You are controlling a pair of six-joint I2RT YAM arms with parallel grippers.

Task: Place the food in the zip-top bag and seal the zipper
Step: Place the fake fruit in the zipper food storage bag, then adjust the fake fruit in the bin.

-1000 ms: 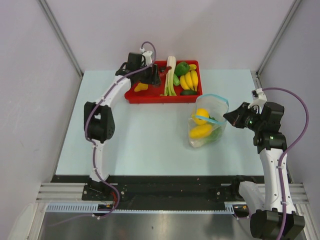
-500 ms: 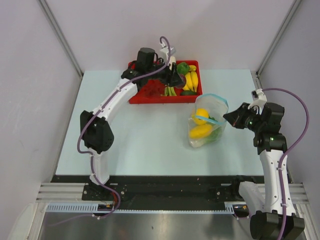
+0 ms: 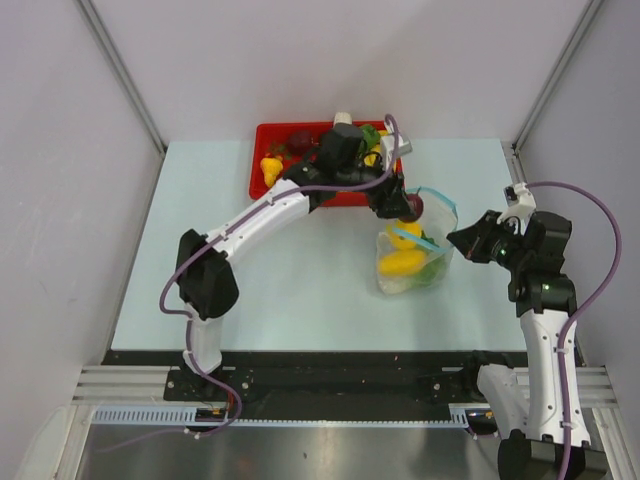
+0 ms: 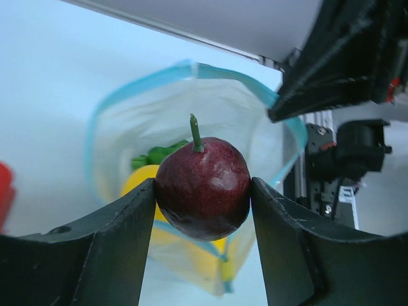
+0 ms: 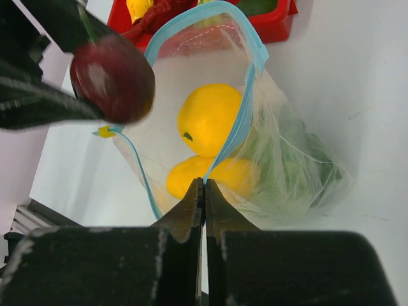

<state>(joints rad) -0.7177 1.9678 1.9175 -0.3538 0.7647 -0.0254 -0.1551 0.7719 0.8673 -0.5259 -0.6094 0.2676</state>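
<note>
1. We see the left gripper point(image 4: 203, 191) clamped on a dark purple fruit point(image 4: 203, 169), above the zip-top bag's point(image 3: 408, 275) open mouth.
2. The right gripper point(image 5: 204, 191) is closed, pinching the zipper point(image 5: 245, 108) at the bag's 3 o'clock edge.
3. Yellow fruit point(image 5: 207, 118) and cabbage point(image 5: 293, 159) lie inside.
4. The red tray point(image 3: 253, 180) sits just beyond the bag, toward 11 o'clock.

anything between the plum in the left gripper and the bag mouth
Nothing visible. The left gripper holds the plum at the open mouth of the bag; the right gripper pinches the rim, and the yellow fruit lie low inside.
</note>
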